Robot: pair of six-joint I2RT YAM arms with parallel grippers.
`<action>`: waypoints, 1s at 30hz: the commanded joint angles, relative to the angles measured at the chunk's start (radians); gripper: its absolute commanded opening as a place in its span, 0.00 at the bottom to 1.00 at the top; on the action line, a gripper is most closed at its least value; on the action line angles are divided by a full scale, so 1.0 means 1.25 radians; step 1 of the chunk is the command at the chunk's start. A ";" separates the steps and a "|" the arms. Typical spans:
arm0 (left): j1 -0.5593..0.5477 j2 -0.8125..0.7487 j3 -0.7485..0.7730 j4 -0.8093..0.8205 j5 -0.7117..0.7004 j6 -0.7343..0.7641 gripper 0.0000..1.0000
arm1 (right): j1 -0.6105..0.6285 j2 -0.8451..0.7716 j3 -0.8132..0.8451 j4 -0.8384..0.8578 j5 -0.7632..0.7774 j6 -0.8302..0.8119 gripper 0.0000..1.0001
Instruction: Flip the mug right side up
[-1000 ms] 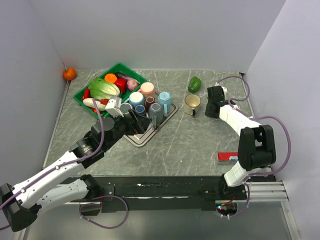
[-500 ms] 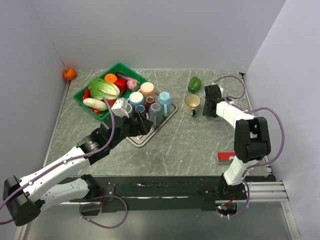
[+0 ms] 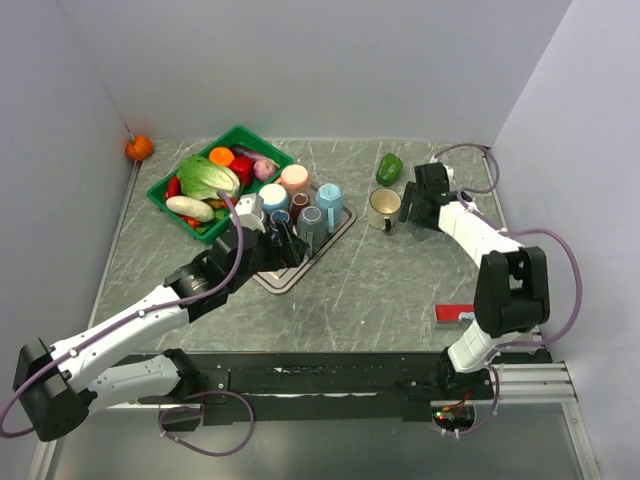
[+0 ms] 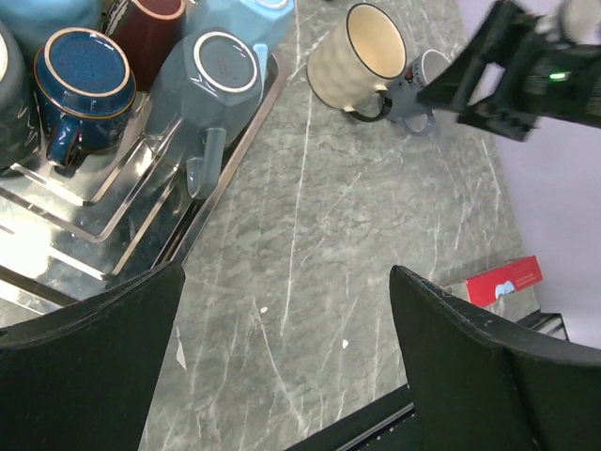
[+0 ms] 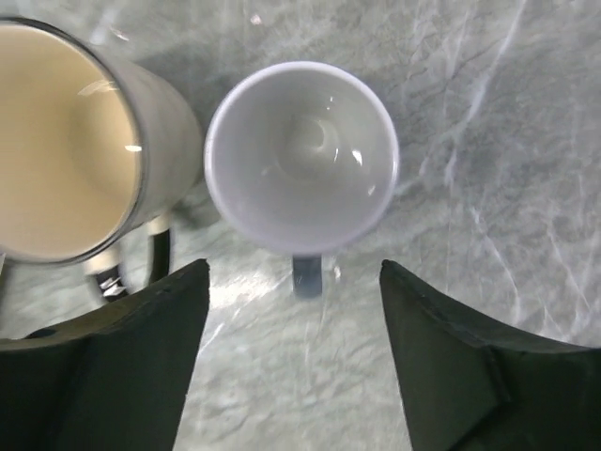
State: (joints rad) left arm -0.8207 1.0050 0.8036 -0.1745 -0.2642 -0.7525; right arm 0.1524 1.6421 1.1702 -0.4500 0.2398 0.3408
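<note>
Mug (image 5: 300, 155) upright, directly beneath right gripper (image 5: 293, 271)

Pale mug (image 4: 424, 69) half hidden, right arm (image 4: 526, 70) blurred — cream mug (image 5: 66, 141) cropped

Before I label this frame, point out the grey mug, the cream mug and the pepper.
grey mug (image 5: 302, 150), right wrist view, inner floor.
cream mug (image 5: 56, 141), right wrist view, inner wall.
pepper (image 3: 390, 168), top view, its middle.

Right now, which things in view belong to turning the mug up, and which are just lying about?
Job: white mug, standing upright; right gripper, open above it.
Lying about: cream mug, green pepper, tray of mugs, vegetable basket, orange, red box.
</note>
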 commanded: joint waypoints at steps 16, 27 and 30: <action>-0.002 0.424 0.222 0.029 -0.088 0.101 0.99 | 0.092 -0.518 -0.217 0.101 -0.368 0.127 0.86; -0.002 0.627 0.403 -0.067 -0.140 0.101 0.83 | 0.095 -0.597 -0.233 0.048 -0.359 0.125 0.85; -0.002 0.649 0.413 -0.078 -0.151 0.092 0.77 | 0.095 -0.607 -0.234 0.051 -0.354 0.124 0.85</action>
State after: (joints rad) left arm -0.8207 1.7939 1.2751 -0.2260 -0.4091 -0.6384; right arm 0.2665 0.9119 0.8627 -0.3923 -0.2115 0.4973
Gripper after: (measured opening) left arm 0.799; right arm 0.847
